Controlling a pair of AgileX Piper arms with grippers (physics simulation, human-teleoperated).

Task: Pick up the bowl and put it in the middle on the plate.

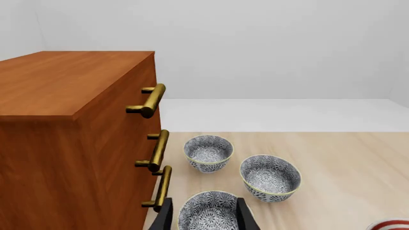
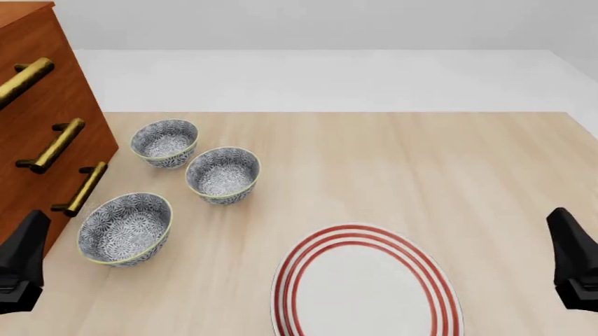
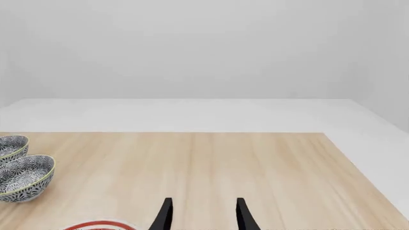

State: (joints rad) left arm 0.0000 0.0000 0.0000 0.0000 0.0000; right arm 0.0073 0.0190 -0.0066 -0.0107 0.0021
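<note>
Three alike blue-grey floral bowls stand on the wooden table's left side: a near bowl [image 2: 125, 227], a middle bowl [image 2: 223, 174] and a far bowl [image 2: 165, 142]. The white plate [image 2: 366, 283] with red rings lies flat at the front centre with nothing on it. My left gripper [image 2: 24, 260] hangs at the front left, just short of the near bowl [image 1: 211, 218]. In its wrist view the left gripper [image 1: 204, 205] is open, and the bowl shows between the fingers. My right gripper [image 2: 572, 257] is at the front right, right of the plate. The right gripper [image 3: 203, 202] stands open over bare table.
A tall wooden cabinet [image 2: 38, 105] with brass handles [image 2: 80, 187] stands along the table's left edge, close beside the near and far bowls. The table's far edge [image 2: 337, 112] meets a white floor. A sliver of the plate [image 3: 96, 225] shows in the right wrist view.
</note>
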